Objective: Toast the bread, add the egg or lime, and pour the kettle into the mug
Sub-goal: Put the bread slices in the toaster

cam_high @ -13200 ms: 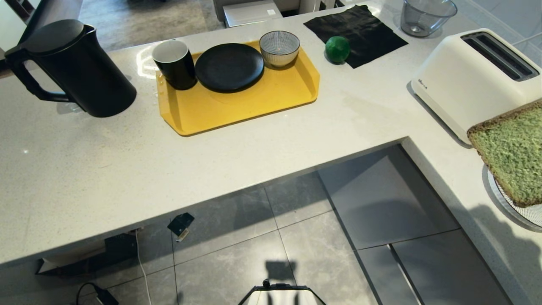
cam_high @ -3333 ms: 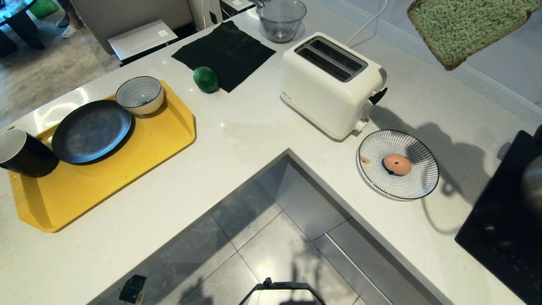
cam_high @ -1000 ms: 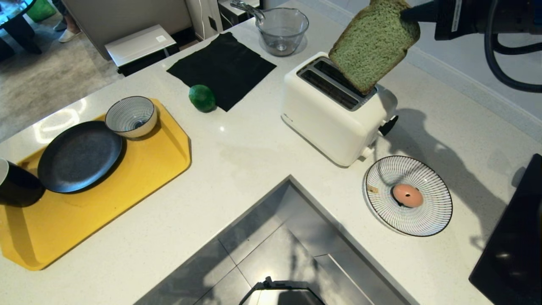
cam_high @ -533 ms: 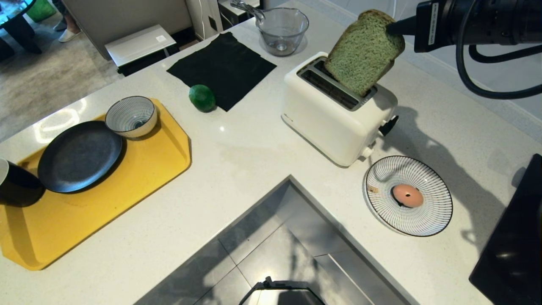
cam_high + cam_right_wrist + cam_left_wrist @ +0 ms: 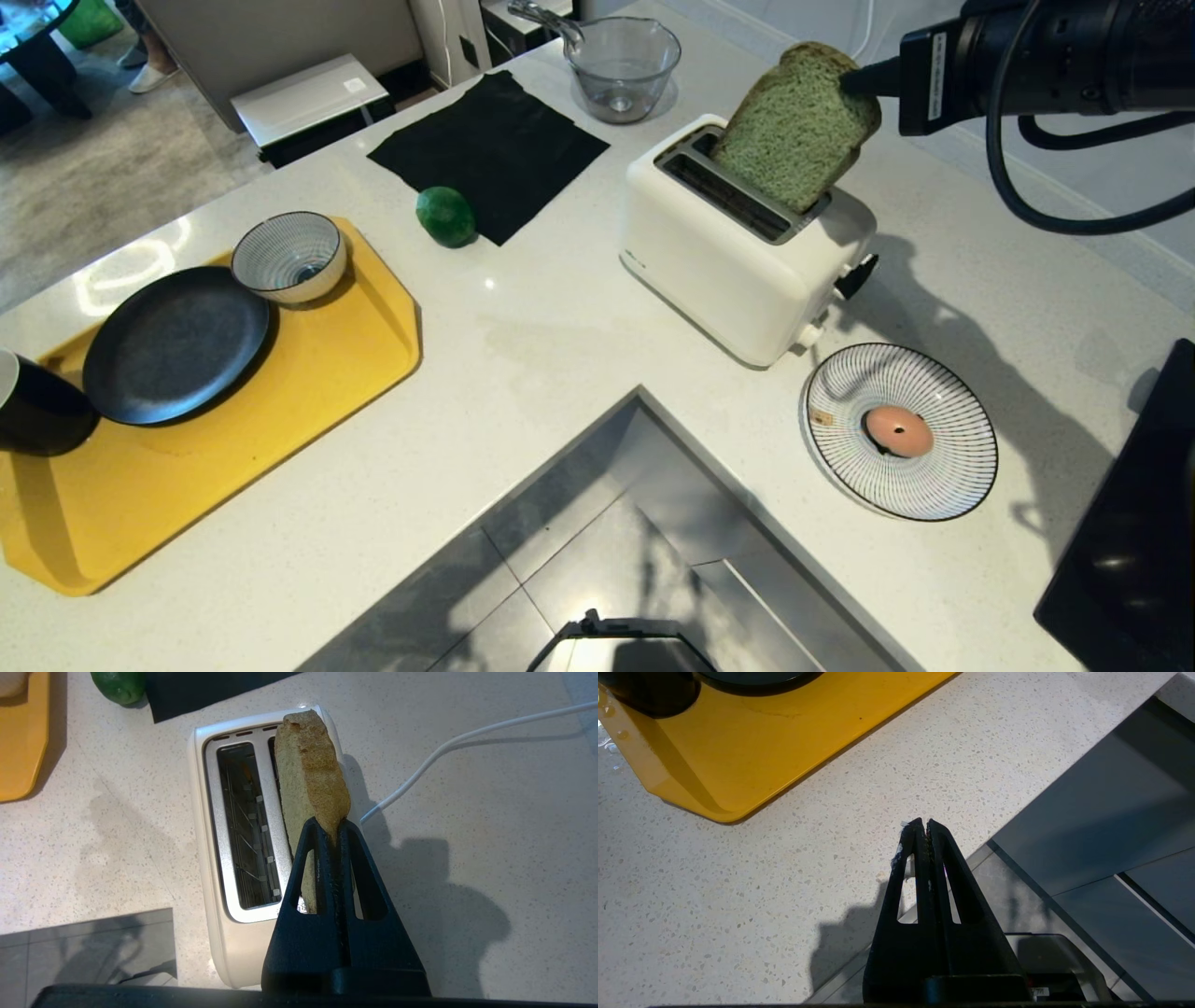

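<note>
Right hand (image 5: 332,828) pinching bread (image 5: 794,126): thick pale-green slice, tan crust, tilted. Left hand (image 5: 923,828) closed, empty.

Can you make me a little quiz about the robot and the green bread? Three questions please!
1. True or false: the bread lies flat on the striped plate.
2. Which slot of the toaster is the bread going into: the one nearer the lime, or the one farther from it?
3. Pick one. What sits on the striped plate? A) the lime B) the egg C) a spoon

Key
1. False. The right gripper pinches the bread by its top edge, and its low corner dips into the toaster.
2. The farther one; the slot nearer the lime shows bare wires.
3. B. The lime is on the counter beside the black cloth.
</note>
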Available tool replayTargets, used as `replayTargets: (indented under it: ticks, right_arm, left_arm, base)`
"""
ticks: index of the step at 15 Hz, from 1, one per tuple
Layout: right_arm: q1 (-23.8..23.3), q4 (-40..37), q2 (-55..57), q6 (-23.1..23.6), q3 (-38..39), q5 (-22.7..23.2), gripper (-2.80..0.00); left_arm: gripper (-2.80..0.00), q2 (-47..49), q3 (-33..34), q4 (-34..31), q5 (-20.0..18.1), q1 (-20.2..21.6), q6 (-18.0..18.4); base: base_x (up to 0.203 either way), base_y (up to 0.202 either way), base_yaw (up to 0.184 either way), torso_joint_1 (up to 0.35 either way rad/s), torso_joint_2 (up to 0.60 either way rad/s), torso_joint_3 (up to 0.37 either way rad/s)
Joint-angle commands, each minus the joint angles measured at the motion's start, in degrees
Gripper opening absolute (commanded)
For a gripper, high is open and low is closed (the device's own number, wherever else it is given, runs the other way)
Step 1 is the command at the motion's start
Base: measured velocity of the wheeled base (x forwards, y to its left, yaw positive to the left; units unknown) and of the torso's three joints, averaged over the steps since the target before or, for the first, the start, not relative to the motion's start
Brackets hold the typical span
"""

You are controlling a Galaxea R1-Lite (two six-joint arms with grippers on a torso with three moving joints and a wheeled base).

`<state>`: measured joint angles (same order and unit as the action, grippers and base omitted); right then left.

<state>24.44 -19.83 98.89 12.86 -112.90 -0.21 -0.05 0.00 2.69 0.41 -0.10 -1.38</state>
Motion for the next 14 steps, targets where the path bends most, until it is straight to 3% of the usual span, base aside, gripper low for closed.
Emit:
replayTargets:
  ticks: [1,14]
  right_arm:
    - [0.08,-0.12,1.3,0.58,0.04,0.03,-2.8]
    - [0.0,0.03,5.9,0.75,-0.23,-0.68,-2.8]
  left_arm:
    - [-2.8,-0.04,0.88,0.03,0.02,0.01,-0.03]
    - [-2.8,-0.04,0.88,0.03,0.11,0.01,-0.03]
  base:
    - [0.0,0.0,0.0,0.0,0.0,0.0]
    - [0.0,0.0,0.0,0.0,0.0,0.0]
